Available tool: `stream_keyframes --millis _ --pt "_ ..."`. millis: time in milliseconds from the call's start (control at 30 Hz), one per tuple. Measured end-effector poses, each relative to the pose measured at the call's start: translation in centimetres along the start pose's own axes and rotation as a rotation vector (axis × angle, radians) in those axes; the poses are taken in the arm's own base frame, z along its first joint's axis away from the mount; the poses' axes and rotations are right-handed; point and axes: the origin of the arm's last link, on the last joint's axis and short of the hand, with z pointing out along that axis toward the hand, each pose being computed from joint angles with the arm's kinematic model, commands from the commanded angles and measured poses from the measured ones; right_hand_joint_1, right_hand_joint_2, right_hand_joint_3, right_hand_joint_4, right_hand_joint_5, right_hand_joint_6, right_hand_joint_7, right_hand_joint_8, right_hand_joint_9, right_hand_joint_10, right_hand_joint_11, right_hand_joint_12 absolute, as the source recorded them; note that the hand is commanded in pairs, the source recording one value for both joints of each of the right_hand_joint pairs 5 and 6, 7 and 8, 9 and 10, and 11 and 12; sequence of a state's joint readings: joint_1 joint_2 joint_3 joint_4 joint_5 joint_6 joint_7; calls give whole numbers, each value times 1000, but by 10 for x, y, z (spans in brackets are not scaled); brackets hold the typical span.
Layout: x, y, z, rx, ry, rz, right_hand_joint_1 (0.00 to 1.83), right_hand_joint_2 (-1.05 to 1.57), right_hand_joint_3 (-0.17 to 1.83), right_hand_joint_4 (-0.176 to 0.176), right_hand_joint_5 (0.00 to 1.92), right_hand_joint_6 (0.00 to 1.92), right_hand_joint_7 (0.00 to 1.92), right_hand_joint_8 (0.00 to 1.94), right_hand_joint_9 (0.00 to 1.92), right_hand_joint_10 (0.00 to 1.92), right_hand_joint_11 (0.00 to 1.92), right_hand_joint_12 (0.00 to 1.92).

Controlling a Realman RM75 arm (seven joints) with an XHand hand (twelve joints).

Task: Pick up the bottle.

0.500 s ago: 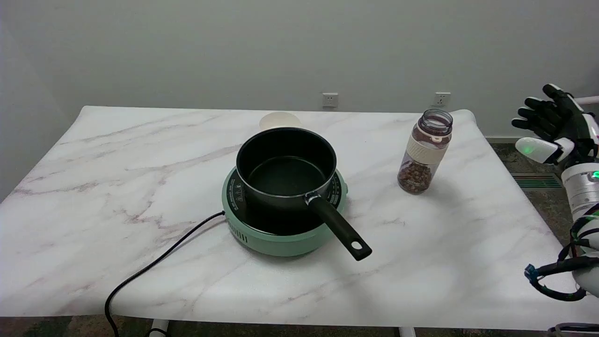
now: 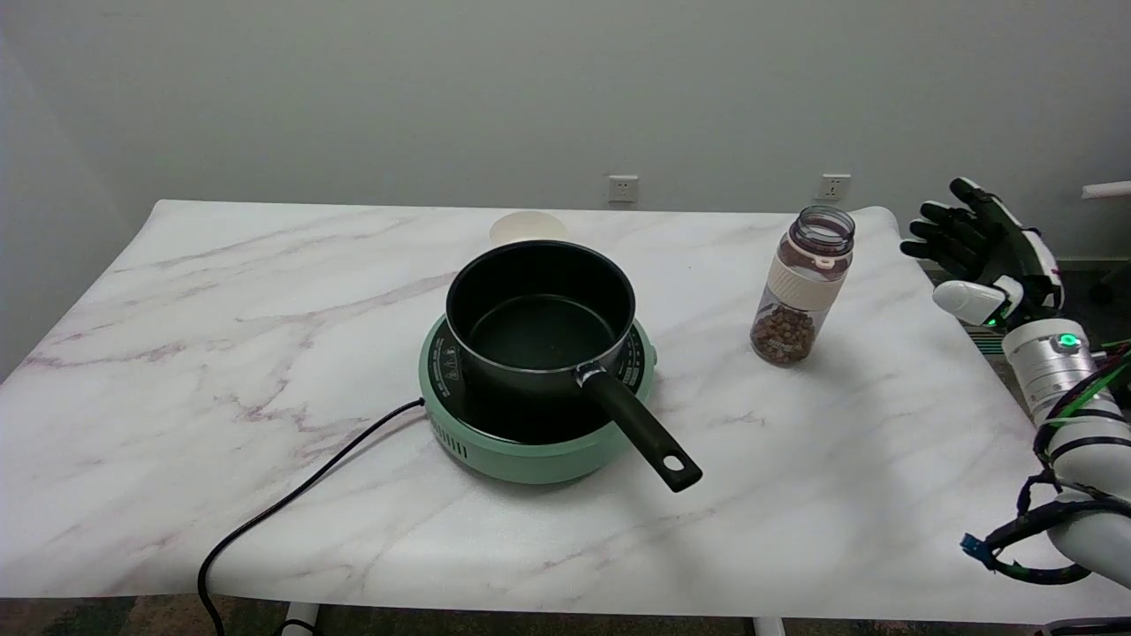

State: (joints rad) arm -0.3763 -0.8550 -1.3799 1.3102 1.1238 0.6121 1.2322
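A clear bottle (image 2: 802,284) with a cream band and no lid stands upright on the marble table (image 2: 221,309), right of centre. Brown pellets fill its lower part. My right hand (image 2: 979,253) hovers in the air at the table's right edge, to the right of the bottle and apart from it. Its fingers are spread and point left toward the bottle. Nothing is in the hand.
A black saucepan (image 2: 539,314) sits on a green hotplate (image 2: 495,442) at the table's middle, its handle (image 2: 641,430) pointing to the near right. A black cord (image 2: 292,503) runs off the front left edge. A pale round lid or dish (image 2: 528,227) lies behind the pan.
My right hand has moved left and slightly down, closer to the bottle. The bottle and pan have not moved.
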Motion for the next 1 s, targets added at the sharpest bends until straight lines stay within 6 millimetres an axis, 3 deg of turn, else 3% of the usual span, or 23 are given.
stream_keyframes --millis 500,1000 --pt "-20 28 9 -19 -103 41 1160 -845 963 0 244 244 472 472 555 555 682 682" --pt "-37 43 17 -45 -156 51 1149 -882 948 0 220 220 413 413 479 479 620 620"
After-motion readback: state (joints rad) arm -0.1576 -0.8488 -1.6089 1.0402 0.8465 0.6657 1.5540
